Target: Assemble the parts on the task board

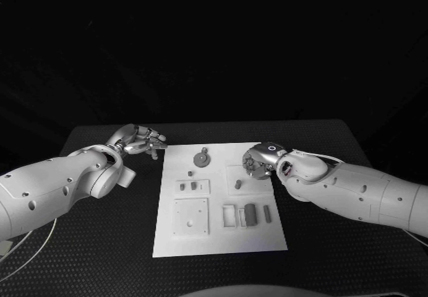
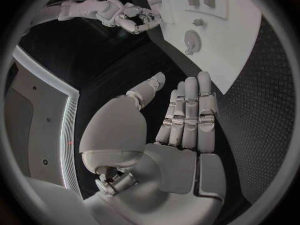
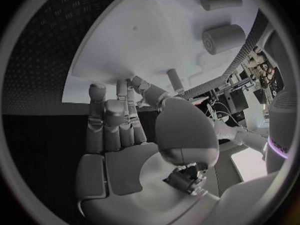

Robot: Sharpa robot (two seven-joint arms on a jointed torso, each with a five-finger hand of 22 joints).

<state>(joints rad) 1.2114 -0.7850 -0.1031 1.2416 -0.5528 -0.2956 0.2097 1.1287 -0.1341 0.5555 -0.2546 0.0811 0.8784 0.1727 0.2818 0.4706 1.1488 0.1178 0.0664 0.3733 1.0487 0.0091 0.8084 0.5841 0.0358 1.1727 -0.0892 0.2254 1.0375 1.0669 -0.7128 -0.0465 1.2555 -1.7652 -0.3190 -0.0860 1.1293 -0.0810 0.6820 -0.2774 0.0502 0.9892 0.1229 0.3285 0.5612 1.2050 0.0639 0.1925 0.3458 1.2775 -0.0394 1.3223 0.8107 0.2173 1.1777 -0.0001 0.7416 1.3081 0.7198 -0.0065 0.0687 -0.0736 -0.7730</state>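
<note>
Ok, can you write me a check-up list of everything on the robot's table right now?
Surface: black table, dotted texture.
Job's things: white task board in the middle; small grey parts on it, a round disc part near its far end.
Clutter: nothing seen.
Hands: left hand off the board's far left corner, holding nothing; right hand over the board's right edge, fingers curled, holding nothing visible.
Cables: thin cable under the left arm.
Surroundings: dark.
</note>
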